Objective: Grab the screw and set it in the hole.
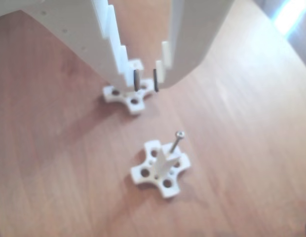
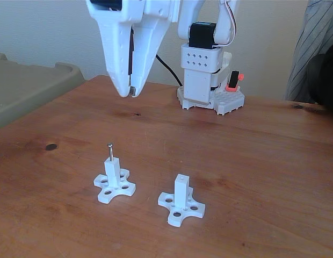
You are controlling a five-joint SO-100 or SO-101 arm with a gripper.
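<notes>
The silver screw (image 2: 109, 151) stands upright with its tip in the hole at the top of the left white post (image 2: 113, 171) in the fixed view. In the other view the screw (image 1: 175, 141) leans slightly out of the nearer cross-shaped base (image 1: 181, 170). The second post (image 2: 181, 189) stands to the right, and the small hole (image 2: 180, 177) in its top is bare. My white gripper (image 2: 130, 92) hangs high above the table behind the left post, slightly open with nothing between its fingers. In the other view the gripper (image 1: 146, 80) hovers over the farther base (image 1: 134, 109).
The arm's white mount (image 2: 209, 97) sits at the back of the wooden table (image 2: 252, 161). A grey-green bin edge (image 2: 32, 88) lies at the left. A person's striped sleeve (image 2: 317, 43) shows at the far right.
</notes>
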